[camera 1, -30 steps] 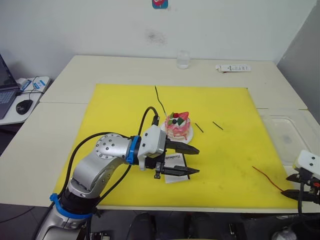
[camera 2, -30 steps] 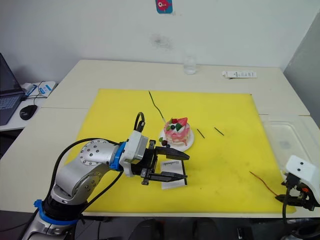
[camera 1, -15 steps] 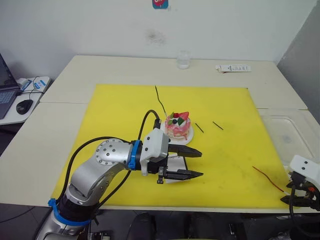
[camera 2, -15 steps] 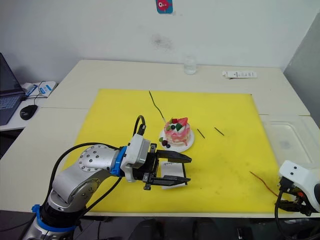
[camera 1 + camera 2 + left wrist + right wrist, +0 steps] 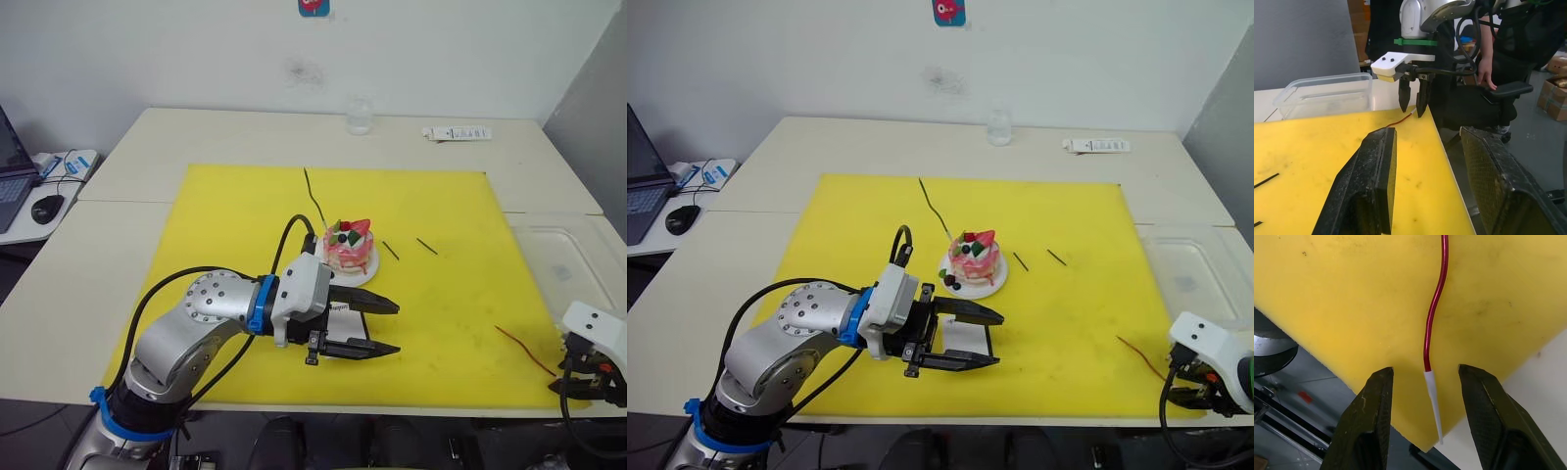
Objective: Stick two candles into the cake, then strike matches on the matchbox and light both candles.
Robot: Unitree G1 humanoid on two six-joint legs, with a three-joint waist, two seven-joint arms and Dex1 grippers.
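In the head views my left gripper (image 5: 377,328) sits just below centre frame, fingers spread wide and holding nothing, hovering over the matchbox (image 5: 965,336), whose white face shows between the two black fingers. The cake (image 5: 348,245) stands on its white plate right above that, near the middle of the yellow mat (image 5: 245,215). The green candle (image 5: 313,199) lies on the mat up and left of the cake, its lower end close to the plate. Two matches (image 5: 390,250) lie to the right of the cake, well apart from each other. Down at the lower right corner of the frame my right gripper (image 5: 1185,384) hangs at the mat's edge, and through its wrist camera I see its fingers (image 5: 1369,416) parted on either side of the red candle (image 5: 1434,313), whose white tip points over the mat's edge, not touched by either finger.
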